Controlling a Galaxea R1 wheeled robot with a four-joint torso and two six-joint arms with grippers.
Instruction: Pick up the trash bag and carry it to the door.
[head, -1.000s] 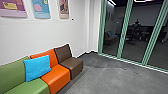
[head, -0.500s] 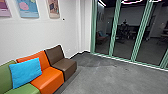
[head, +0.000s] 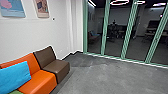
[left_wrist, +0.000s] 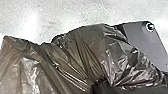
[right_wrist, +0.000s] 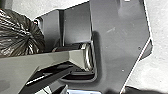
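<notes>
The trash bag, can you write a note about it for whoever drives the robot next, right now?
Left gripper: can't see if it's open or shut.
Right gripper: can't tell either.
Bag: the trash bag is bunched up near the left wrist camera, so it's probably being carried.
Done: picking up, it seems.
Left: reaching the door. Ahead are floor and a green-framed glass wall; I can't tell which part opens.

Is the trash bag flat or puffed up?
Puffed up. In the right wrist view, the trash bag bulges round, its plastic creased.
</notes>
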